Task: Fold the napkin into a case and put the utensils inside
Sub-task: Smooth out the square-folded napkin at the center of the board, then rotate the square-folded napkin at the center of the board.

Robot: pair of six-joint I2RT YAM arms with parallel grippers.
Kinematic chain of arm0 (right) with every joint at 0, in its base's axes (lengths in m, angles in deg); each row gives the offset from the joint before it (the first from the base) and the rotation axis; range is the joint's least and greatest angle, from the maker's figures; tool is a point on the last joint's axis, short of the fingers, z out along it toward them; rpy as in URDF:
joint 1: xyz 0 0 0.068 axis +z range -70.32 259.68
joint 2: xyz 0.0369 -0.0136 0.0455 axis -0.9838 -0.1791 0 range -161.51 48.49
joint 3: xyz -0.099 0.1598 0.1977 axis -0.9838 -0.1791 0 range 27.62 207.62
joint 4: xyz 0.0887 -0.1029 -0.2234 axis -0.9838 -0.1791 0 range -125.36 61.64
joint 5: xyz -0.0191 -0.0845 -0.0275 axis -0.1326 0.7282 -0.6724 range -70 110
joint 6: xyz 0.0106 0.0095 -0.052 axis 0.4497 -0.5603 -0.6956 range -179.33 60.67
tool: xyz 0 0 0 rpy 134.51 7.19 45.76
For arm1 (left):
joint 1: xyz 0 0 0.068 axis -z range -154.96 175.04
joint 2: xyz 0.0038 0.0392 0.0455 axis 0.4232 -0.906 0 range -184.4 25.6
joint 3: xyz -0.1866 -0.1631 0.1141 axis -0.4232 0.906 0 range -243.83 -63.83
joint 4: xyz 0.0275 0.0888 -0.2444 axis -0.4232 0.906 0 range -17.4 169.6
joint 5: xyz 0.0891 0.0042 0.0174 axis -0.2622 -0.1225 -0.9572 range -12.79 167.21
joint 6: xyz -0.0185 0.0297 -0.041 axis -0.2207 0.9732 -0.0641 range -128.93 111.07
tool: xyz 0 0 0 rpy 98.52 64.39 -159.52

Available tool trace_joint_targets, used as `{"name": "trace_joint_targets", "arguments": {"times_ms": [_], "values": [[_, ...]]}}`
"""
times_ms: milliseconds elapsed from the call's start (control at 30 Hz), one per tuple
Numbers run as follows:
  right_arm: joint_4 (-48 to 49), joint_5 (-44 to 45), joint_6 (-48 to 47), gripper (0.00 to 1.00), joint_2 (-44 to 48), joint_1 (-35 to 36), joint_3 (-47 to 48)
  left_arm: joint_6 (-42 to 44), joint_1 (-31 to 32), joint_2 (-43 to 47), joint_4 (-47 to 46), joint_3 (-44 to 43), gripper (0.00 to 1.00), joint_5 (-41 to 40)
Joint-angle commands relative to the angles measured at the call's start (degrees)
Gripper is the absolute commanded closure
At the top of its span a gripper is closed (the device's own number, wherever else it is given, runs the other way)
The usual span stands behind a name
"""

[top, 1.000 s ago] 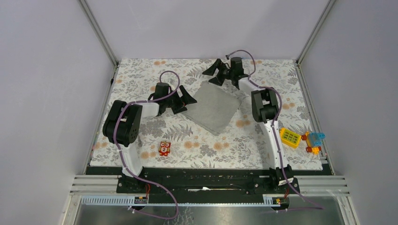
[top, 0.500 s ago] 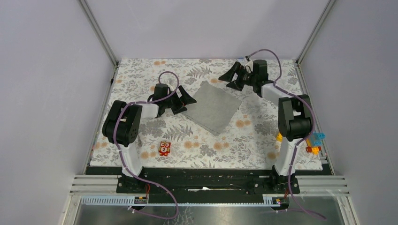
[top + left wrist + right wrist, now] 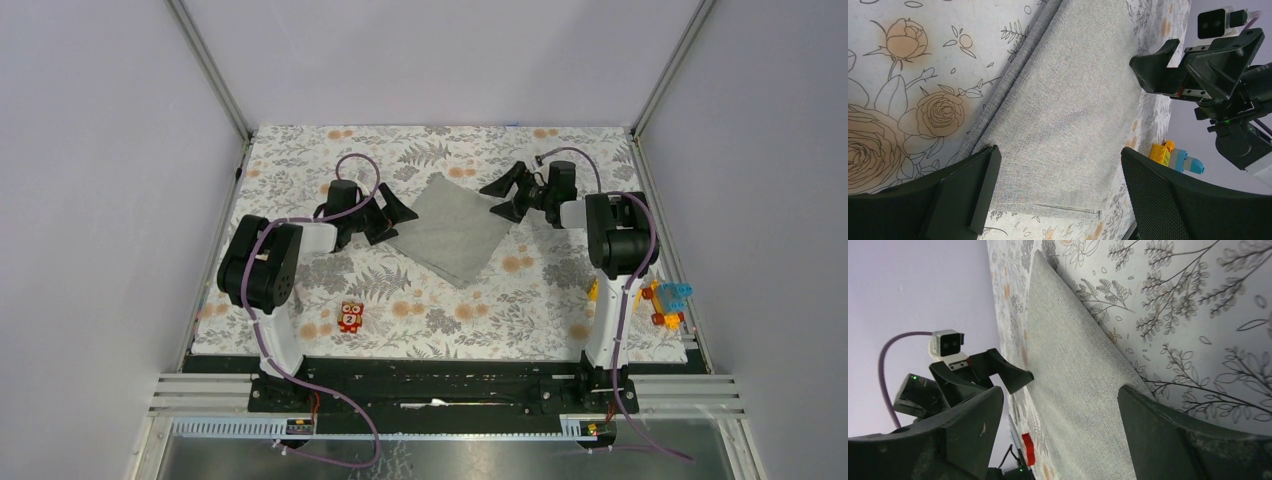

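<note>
Floral cover, one folded cloth, two wide claws

Patterned table cover fills the work surface from the arm bases to the far wall. Nearest, left of centre, stands a small red toy figure; at the near right, coloured toy blocks sit partly behind the right arm. No utensils show in any view, so I cannot say where they lie.

Mid-table lies the napkin, set diagonally as a flat, roughly square fold. The left wrist view shows stacked layers along its left edge. It is not yet the narrow case.

The left gripper hangs low at the napkin's left edge, jaws spread wide and empty, the cloth showing between them. The right gripper faces it from the far right edge, also wide and holding nothing.

The step in hand looks like the next fold. To do it well, each claw should probably:
- drop until its lower finger slides under every layer at its edge, not just the top one
- close only once the whole stack is between the pads
- lift and carry across at the same pace as the other, so the crease runs straight and the layers do not shear
</note>
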Motion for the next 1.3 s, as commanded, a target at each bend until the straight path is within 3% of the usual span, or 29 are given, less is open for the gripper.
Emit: {"name": "trace_joint_targets", "arguments": {"times_ms": [0, 333, 400, 500, 667, 900, 1000, 1100, 1267], "values": [[2.6, 2.4, 1.5, 0.08, -2.7, -2.2, -0.7, 1.2, -1.2, 0.2, 5.3, 2.2, 0.01, -5.4], [-1.5, 1.3, -1.9, 0.09, -0.9, -8.5, 1.9, 2.4, -1.1, -0.5, 5.8, 1.2, 0.01, -4.3], [-5.1, 2.4, -4.4, 0.09, 3.1, -9.3, 1.1, 3.1, -0.9, -0.6, 5.0, 0.9, 0.02, -3.4], [-19.2, 9.1, -13.8, 0.09, 12.4, -8.8, 0.1, 4.2, -0.5, -0.2, 1.7, 0.3, 0.01, 1.2], [-25.1, 13.4, -16.7, 0.08, 26.9, -6.5, -10.0, 3.6, 0.2, 6.4, 0.2, 0.8, 0.01, 5.2], [-22.9, 8.6, -14.5, 0.08, 37.3, 4.1, -22.9, 10.8, 0.3, 11.8, 13.2, -4.0, 0.01, -2.7], [-23.1, 6.8, -14.0, 0.08, 40.7, 7.1, -25.1, 15.3, 0.2, 7.1, 19.6, -9.1, 0.01, -4.9], [-25.9, 5.5, -15.2, 0.08, 45.1, 7.4, -25.3, 19.5, 0.4, 0.9, 25.4, -14.6, 0.1, -4.5], [-33.2, 6.8, -20.2, 0.07, 50.9, 7.4, -24.6, 23.8, 1.2, -3.4, 28.5, -17.1, 0.12, -7.7]]}}
